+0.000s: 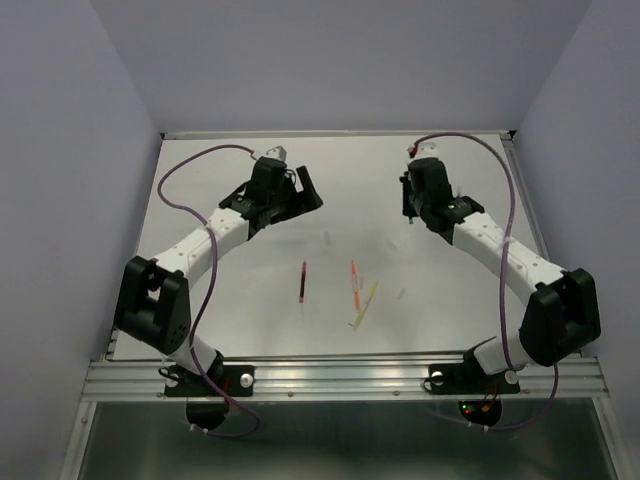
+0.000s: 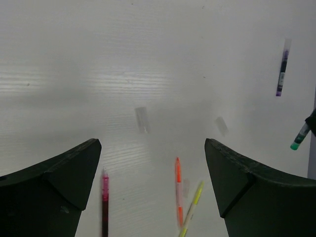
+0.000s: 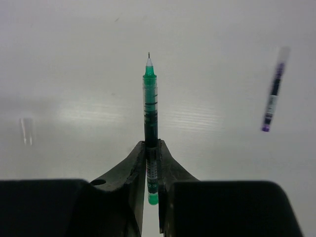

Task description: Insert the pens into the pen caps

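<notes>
My right gripper (image 3: 151,146) is shut on the green pen (image 3: 150,98), tip pointing away, held above the white table; the gripper sits at the back right in the top view (image 1: 409,207). The dark blue pen (image 3: 273,96) lies to its right and also shows in the left wrist view (image 2: 282,69). My left gripper (image 2: 150,145) is open and empty, at the back left in the top view (image 1: 303,190). The maroon pen (image 1: 303,281), orange-red pen (image 1: 354,283) and yellow pen (image 1: 365,305) lie mid-table. Faint pale caps (image 2: 142,119) (image 2: 221,126) lie beyond them; another cap (image 3: 25,131) lies left of the green pen.
The table's metal front rail (image 1: 340,375) carries both arm bases. Purple cables loop over the left arm (image 1: 205,290) and the right arm (image 1: 505,270). Pale walls enclose the table on three sides. A further cap (image 1: 403,293) lies right of the yellow pen.
</notes>
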Robot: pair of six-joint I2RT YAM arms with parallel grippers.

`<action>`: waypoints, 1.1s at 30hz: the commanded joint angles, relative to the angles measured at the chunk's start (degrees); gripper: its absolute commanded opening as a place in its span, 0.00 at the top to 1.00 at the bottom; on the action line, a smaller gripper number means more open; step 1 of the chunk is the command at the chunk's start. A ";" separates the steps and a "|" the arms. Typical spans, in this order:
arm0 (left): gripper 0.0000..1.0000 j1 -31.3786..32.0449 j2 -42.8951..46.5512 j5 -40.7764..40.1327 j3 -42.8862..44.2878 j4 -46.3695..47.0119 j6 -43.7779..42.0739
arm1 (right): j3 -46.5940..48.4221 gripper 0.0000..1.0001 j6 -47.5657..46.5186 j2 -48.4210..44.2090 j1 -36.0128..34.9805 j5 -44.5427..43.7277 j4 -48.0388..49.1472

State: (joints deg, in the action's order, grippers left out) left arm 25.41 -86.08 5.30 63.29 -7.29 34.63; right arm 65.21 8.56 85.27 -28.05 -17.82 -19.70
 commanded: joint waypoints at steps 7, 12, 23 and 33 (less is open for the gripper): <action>0.01 13.43 -14.45 -2.49 18.79 -7.29 14.23 | -1.14 0.99 8.49 -9.25 12.32 -19.25 0.54; 0.01 18.62 -23.15 -6.51 30.12 -11.51 18.19 | -1.93 0.99 8.32 -11.09 13.46 -19.61 0.46; 0.06 22.75 -39.15 -12.42 51.14 -34.36 33.82 | -2.72 0.98 9.11 -9.87 14.08 -21.46 0.46; 0.14 24.86 -45.74 -16.02 60.54 -40.16 44.19 | -3.69 0.96 9.20 -10.57 15.66 -23.40 0.46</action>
State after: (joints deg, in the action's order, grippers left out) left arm 48.66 -131.11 -6.76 118.15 -42.00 73.14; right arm 62.54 16.78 75.72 -13.10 -38.65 -20.27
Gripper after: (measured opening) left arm 0.872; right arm 0.151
